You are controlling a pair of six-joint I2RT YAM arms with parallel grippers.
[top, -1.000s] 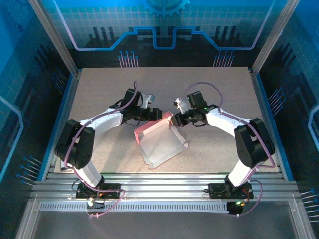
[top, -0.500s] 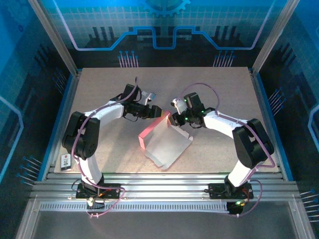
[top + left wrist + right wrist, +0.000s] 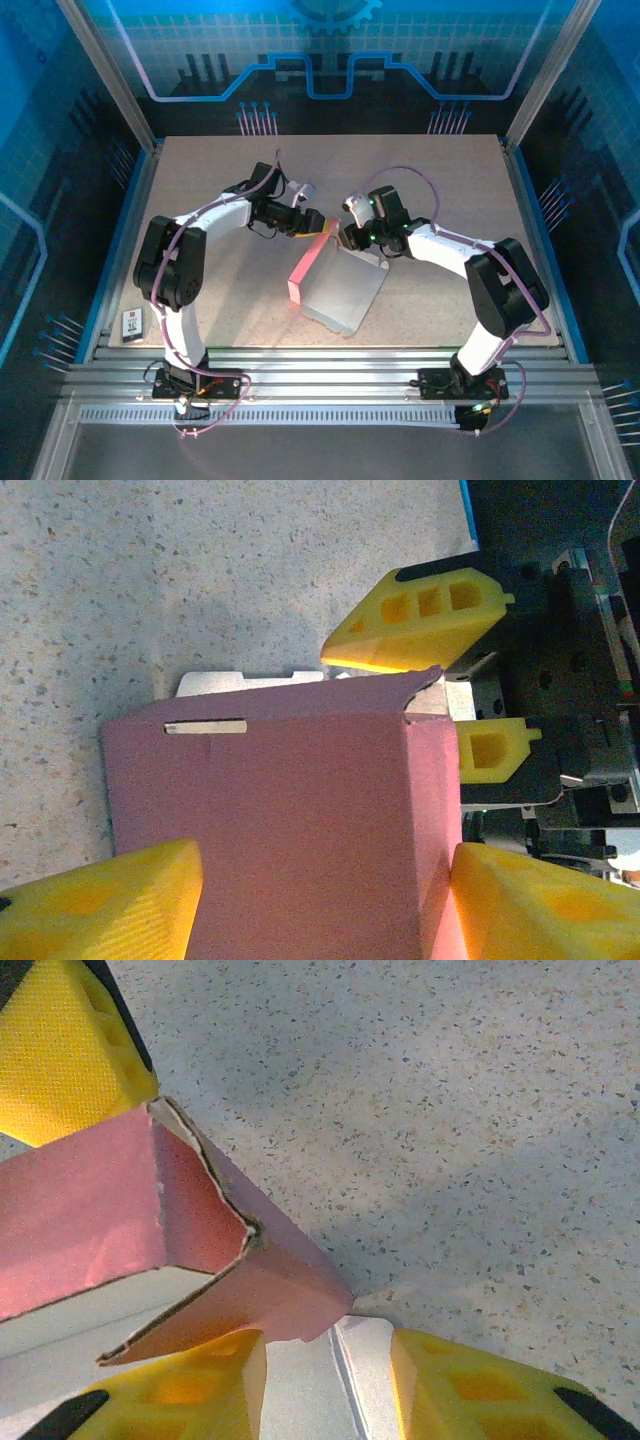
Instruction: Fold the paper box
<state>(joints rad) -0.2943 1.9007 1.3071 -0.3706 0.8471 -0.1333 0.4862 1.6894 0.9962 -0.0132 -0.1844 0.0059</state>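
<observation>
The paper box (image 3: 330,285) stands tilted at the table's middle, its pink wall (image 3: 308,268) to the left and its pale inner panel (image 3: 348,297) to the right. My left gripper (image 3: 316,223) is open across the box's far pink end (image 3: 300,820), with a yellow finger (image 3: 100,900) on each side. My right gripper (image 3: 345,238) is open at the same corner. A whitish flap (image 3: 345,1375) lies between its fingers (image 3: 480,1390), and a pink flap (image 3: 260,1295) rests on the left one.
A small dark card (image 3: 131,322) lies by the left arm's base near the table's front left edge. The metal rail (image 3: 320,365) runs along the front. Bare speckled tabletop (image 3: 440,180) lies behind and to the right.
The box has been swung and tipped up, so its pink wall now stands steeper and points more toward the front. The left gripper turned almost in place, and the right jaws have widened.
</observation>
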